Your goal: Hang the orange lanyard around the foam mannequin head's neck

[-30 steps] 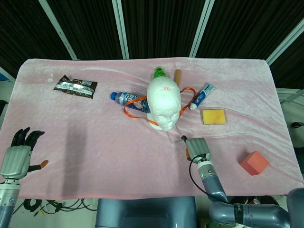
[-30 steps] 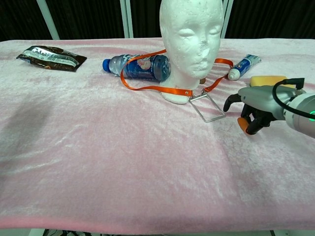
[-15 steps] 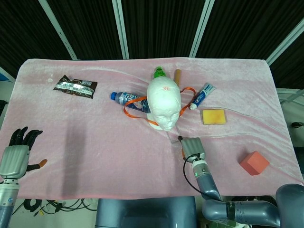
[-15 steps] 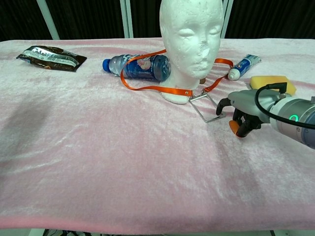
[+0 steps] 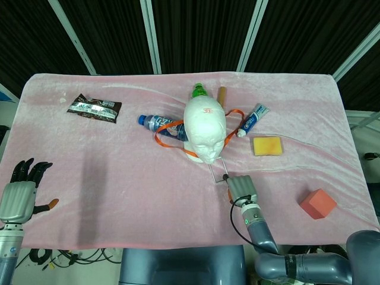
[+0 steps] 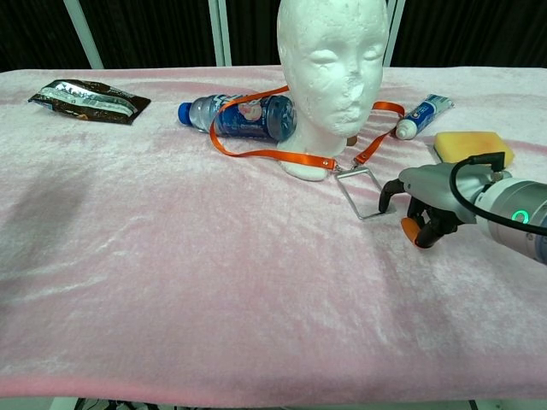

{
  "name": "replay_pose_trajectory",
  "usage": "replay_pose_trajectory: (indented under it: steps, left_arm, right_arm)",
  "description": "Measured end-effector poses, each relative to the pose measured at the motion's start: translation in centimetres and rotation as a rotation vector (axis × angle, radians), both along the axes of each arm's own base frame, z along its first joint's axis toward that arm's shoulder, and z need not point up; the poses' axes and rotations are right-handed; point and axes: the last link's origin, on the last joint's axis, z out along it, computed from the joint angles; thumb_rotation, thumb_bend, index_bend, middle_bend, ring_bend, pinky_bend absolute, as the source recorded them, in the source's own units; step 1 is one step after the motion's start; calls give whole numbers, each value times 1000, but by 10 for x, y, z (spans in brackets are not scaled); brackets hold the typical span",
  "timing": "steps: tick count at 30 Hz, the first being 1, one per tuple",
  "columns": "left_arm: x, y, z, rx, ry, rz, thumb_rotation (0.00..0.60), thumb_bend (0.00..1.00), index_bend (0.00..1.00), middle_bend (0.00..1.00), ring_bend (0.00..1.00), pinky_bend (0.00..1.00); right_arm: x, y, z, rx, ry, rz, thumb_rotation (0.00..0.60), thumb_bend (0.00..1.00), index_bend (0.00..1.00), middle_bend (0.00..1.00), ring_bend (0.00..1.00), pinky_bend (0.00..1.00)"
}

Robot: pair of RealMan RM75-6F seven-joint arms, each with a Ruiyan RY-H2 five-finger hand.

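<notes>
The white foam mannequin head (image 5: 205,133) (image 6: 329,77) stands upright at mid-table. The orange lanyard (image 5: 168,138) (image 6: 273,154) loops around its neck, trailing left across a bottle and right behind the neck. Its clear badge holder (image 5: 218,169) (image 6: 361,193) lies flat in front of the base. My right hand (image 5: 242,189) (image 6: 427,203) sits just right of the holder with fingers curled in. One fingertip (image 6: 385,198) touches the holder's near corner; no pinch shows. My left hand (image 5: 21,190) hovers at the table's near left edge, fingers apart and empty, seen only in the head view.
A blue water bottle (image 5: 163,124) (image 6: 244,118) lies left of the head, and a green-capped bottle (image 5: 199,91) stands behind it. A toothpaste tube (image 5: 253,119) (image 6: 423,115) and yellow sponge (image 5: 267,145) (image 6: 472,143) lie right, a red block (image 5: 317,203) near right, a snack packet (image 5: 94,108) (image 6: 90,100) far left.
My right hand moved in toward the badge holder, and lowered slightly. The holder has shifted and turned a little. My left hand has barely moved.
</notes>
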Motion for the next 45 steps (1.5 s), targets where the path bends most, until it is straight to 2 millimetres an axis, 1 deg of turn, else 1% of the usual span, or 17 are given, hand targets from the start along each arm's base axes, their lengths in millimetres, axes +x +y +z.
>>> replay_pose_trajectory:
  steps: [7,13,28,35,39,41,42,44,45]
  left_arm:
    - [0,0,0,-1,-3,4,600,103,180,175,0,9]
    - [0,0,0,-4,-3,4,600,103,179,175,0,8]
    - [-1,1,1,12,-3,6,600,104,180,175,0,8]
    - [-1,2,1,21,-2,6,600,103,180,175,0,8]
    - [-1,2,1,22,-2,5,600,103,179,175,0,8]
    - [-1,2,1,25,-1,6,600,103,179,175,0,8]
    - [-1,2,1,25,-1,6,600,103,180,175,0,8]
    - [-1,2,1,27,0,8,600,103,180,175,0,8]
    - [-1,2,1,28,-1,9,600,103,180,175,0,8]
  right_arm:
    - [1,6,0,20,4,7,600,645,322,749,754,571]
    - [5,18,1,54,5,16,600,649,344,749,757,571]
    - [13,44,7,131,10,30,600,656,350,750,762,572]
    - [16,61,12,180,2,44,600,658,352,750,762,572]
    - [17,66,13,190,0,56,600,658,353,750,762,572]
    - [18,69,14,197,-5,58,600,655,324,748,760,572]
    - [19,70,14,200,-8,58,600,639,280,745,757,572]
    - [19,70,14,198,-15,59,600,568,191,741,754,572]
    - [19,69,14,195,-17,59,600,502,135,739,751,572]
